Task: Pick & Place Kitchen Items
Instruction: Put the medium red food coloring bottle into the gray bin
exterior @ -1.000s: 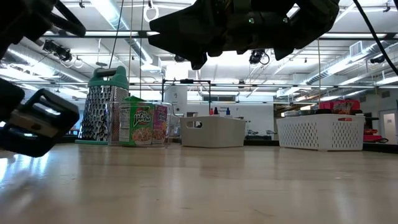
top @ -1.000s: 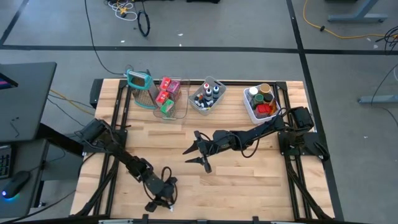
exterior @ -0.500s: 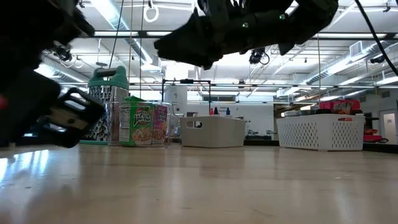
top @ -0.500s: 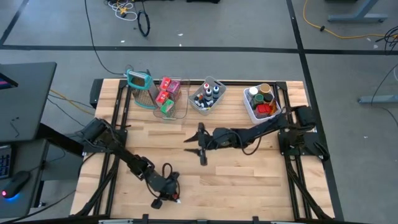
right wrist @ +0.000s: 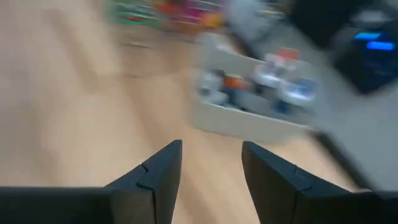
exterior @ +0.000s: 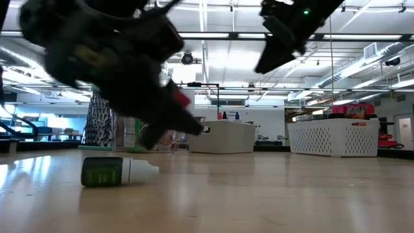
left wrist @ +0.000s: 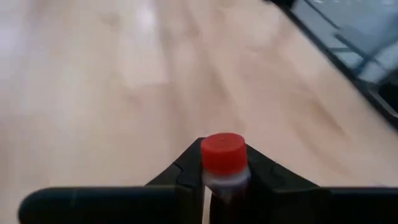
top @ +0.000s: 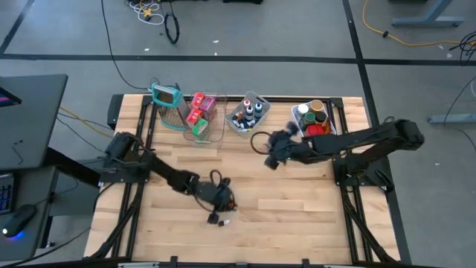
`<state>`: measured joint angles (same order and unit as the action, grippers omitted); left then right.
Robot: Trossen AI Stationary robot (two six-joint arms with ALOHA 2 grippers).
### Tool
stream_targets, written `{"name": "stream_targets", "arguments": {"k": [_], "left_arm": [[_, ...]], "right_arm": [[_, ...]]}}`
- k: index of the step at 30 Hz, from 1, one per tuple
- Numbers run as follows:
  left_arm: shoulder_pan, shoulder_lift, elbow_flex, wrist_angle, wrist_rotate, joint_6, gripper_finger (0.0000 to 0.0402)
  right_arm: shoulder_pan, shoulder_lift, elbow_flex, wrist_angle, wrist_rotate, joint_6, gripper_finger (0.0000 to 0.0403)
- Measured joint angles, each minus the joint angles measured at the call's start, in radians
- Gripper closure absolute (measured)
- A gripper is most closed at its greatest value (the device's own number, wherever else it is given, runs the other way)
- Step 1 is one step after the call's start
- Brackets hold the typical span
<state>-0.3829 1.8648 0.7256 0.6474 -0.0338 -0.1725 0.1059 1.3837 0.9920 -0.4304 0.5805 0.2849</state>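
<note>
My left gripper hangs over the middle of the table near its front, shut on a little red-capped bottle. Beside it a green bottle with a white cap lies on its side on the wood. My right gripper stands open and empty above the table, just in front of the grey bin of dark-capped little bottles. Red and pink packets stand in the clear bin. Lidded jars and red goods fill the white bin. My left gripper pinches the little bottle between its two fingers, just below the red cap. The cap sticks out past the fingertips. The fingers slant downward from the table's left side. The bottle is lifted clear of the table.
A teal-framed metal grater stands at the far left beside the clear bin. The three bins line the table's far edge. Bare wood lies to the right of my left gripper. Black frame rails run along both table sides.
My left gripper has swung from the near edge toward the table's middle and right, carrying the red-capped bottle slightly upward. My right gripper has risen from the table's middle and gone toward the far right, turning toward the grey and white bins, still open.
</note>
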Motion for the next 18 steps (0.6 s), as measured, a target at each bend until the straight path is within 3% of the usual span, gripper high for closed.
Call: {"name": "stream_targets", "arguments": {"k": [5, 10, 18], "left_arm": [[0.128, 0.0, 0.055, -0.004, 0.002, 0.061, 0.033], [0.287, 0.0, 0.154, -0.008, -0.006, 0.121, 0.0338], [0.544, 0.0, 0.312, -0.085, -0.291, 0.149, 0.0332]], "right_arm": [[0.027, -0.071, 0.0, -0.233, 0.235, 0.127, 0.0225], [0.028, -0.108, 0.0, -0.445, 0.196, 0.309, 0.0225], [0.026, -0.112, 0.0, -0.595, 0.277, 0.414, 0.0225]]}}
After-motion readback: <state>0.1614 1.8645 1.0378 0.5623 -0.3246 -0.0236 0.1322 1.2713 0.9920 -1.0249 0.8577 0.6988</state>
